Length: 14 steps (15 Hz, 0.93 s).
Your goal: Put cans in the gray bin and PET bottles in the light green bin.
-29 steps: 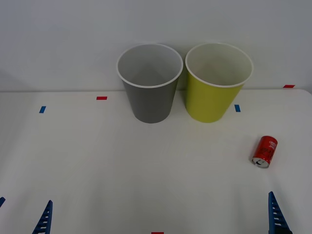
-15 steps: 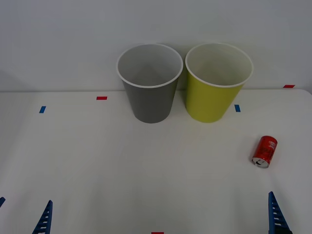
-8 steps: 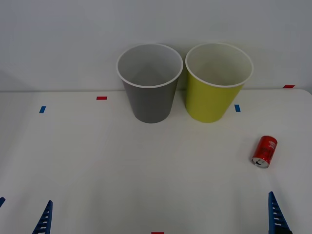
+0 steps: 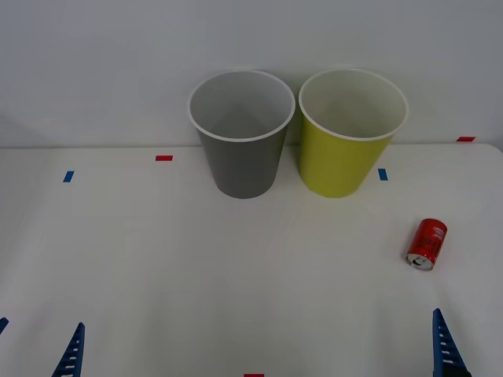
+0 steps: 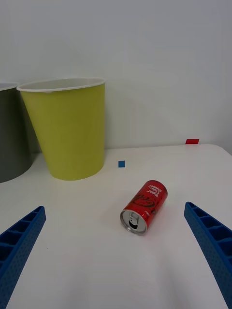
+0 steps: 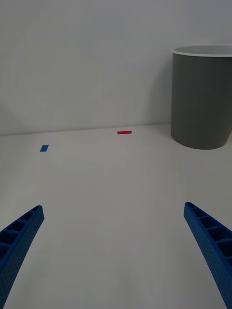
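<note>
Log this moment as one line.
red can lying on table, right | gray bin, light green bin upright | left gripper, right gripper open

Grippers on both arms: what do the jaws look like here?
The left gripper and the right gripper look alike: bright blue, ribbed fingers tapering to a point, with a dotted texture on the side faces and open cells along the edge. No cables visible.

Overhead front view, two low wrist views, gray bin [image 4: 242, 149] in all.
</note>
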Motion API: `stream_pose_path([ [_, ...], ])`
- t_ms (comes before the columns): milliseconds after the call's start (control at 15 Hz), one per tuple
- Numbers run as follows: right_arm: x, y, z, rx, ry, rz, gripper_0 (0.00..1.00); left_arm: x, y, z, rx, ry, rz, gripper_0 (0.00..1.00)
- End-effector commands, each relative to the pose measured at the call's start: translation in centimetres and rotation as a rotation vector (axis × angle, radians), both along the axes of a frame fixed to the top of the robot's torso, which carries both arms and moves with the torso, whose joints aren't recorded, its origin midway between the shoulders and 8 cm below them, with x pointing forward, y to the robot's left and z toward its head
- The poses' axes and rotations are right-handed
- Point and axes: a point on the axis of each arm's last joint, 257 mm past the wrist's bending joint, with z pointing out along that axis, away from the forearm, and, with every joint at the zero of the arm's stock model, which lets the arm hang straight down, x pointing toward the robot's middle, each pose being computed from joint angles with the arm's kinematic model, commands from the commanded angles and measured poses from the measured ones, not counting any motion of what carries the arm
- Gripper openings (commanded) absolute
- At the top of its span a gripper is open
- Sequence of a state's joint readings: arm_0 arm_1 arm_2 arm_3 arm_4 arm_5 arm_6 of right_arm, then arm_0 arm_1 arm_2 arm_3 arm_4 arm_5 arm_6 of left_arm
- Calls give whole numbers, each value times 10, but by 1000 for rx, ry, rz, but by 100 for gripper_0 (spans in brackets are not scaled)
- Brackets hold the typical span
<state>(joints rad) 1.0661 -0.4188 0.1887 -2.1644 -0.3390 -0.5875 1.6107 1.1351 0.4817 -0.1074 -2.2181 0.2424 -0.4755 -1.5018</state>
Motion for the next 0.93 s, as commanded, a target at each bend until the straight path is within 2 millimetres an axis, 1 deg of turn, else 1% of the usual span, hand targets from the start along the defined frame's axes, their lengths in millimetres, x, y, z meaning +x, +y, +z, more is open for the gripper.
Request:
stream_pose_path([
  [67, 0, 0, 0, 0, 0, 0, 100, 0, 0, 0, 0, 0, 0, 100],
  [933, 0, 0, 0, 0, 0, 0, 100, 0, 0, 0, 0, 0, 0, 100],
])
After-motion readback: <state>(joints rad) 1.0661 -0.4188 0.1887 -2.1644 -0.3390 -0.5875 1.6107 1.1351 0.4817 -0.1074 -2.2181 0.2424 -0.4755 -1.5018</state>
